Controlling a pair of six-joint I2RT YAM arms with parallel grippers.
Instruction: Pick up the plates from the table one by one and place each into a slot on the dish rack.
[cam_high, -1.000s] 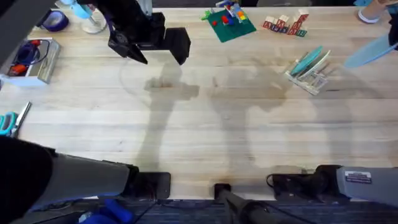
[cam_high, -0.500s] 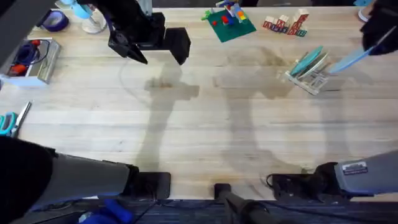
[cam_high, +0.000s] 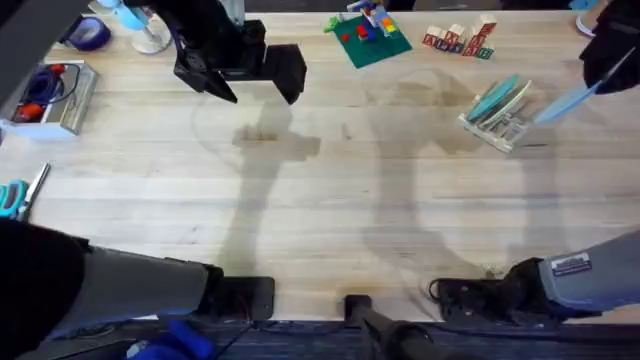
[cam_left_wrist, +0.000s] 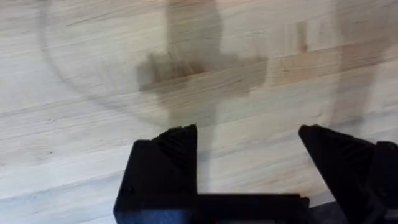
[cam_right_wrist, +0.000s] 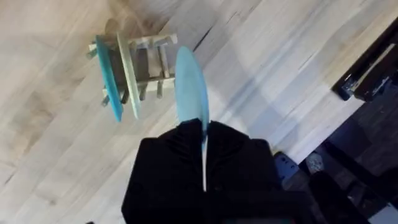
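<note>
The small pale dish rack (cam_high: 503, 124) stands on the wooden table (cam_high: 330, 200) at the far right. A teal plate (cam_high: 490, 98) and a pale cream plate (cam_high: 507, 103) stand upright in its slots. My right gripper (cam_high: 606, 66) hangs just right of the rack, shut on a light blue plate (cam_high: 566, 101) held edge-on. In the right wrist view the light blue plate (cam_right_wrist: 191, 87) sits just right of the rack (cam_right_wrist: 149, 68), beside the cream plate (cam_right_wrist: 127, 74) and teal plate (cam_right_wrist: 107, 78). My left gripper (cam_high: 248, 88) is open above bare table left of centre.
A green baseplate with coloured bricks (cam_high: 367, 34) and wooden letter blocks (cam_high: 460, 40) lie at the back. A stapler box (cam_high: 50, 95), tape roll (cam_high: 88, 35) and scissors (cam_high: 15, 195) sit along the left edge.
My right gripper has carried the light blue plate leftward from the right edge to just beside the rack. The left arm has not moved.
</note>
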